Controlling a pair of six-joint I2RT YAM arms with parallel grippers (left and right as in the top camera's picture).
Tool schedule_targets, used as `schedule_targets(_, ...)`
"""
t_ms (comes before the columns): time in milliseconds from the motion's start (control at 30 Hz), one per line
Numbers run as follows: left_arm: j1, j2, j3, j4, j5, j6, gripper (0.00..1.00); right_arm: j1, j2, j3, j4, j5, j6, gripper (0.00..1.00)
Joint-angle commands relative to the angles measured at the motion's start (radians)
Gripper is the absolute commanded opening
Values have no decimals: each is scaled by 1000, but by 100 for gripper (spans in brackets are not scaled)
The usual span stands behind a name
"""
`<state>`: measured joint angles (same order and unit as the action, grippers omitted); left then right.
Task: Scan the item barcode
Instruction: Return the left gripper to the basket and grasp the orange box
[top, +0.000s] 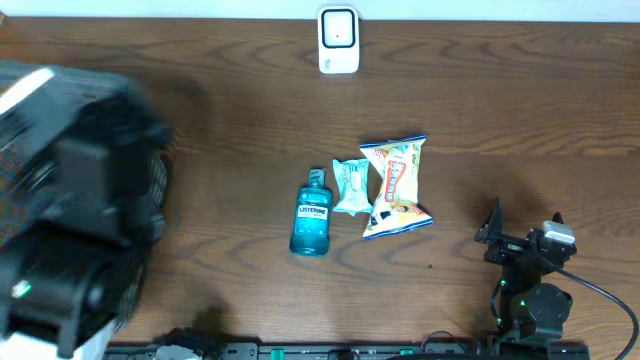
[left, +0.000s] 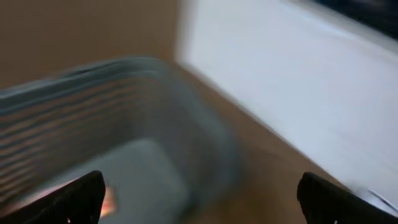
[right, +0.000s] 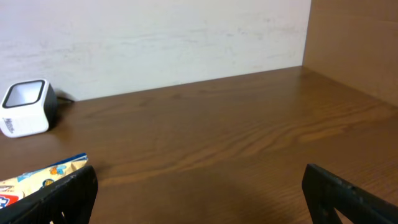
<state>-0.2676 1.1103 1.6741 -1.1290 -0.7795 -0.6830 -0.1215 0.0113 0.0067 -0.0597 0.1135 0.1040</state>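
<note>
Three items lie mid-table: a blue Listerine bottle (top: 312, 215), a small teal packet (top: 351, 186) and a yellow snack bag (top: 396, 185). The white barcode scanner (top: 338, 40) stands at the far edge, and the right wrist view shows the scanner (right: 25, 107) at far left. My right gripper (top: 522, 228) rests open to the right of the snack bag (right: 37, 180), nothing between its fingers (right: 348, 196). My left arm (top: 70, 200) is a large blur at the left. The left gripper (left: 199, 202) is open and empty above a grey-blue slatted bin (left: 124, 118).
A small orange thing (left: 109, 200) shows inside the bin beside the left finger, too blurred to name. A white wall (right: 155, 37) runs behind the table and a brown panel (right: 354, 43) closes the right side.
</note>
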Motion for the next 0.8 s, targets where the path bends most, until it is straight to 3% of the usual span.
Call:
schedule_targets(0,184,-2,-9,-124,-69,-247,98,-8,-5,-1,-4,11,14,99)
schedule_targets(167,469,32,-76,-214,8,-249,98,-8,-5,-1,-4,11,14,99)
schedule_targets(433,820,201,-245,-123,317,-98,98,-8,-5,-1,-4,11,15,99)
schedule_targets(600,940,359,-328,-6,519,123,98,-8,-5,-1,-4,11,15,99)
schedule_targets(767,984,477,-380,102,673,267,98,-8,-5,-1,-4,11,14,99)
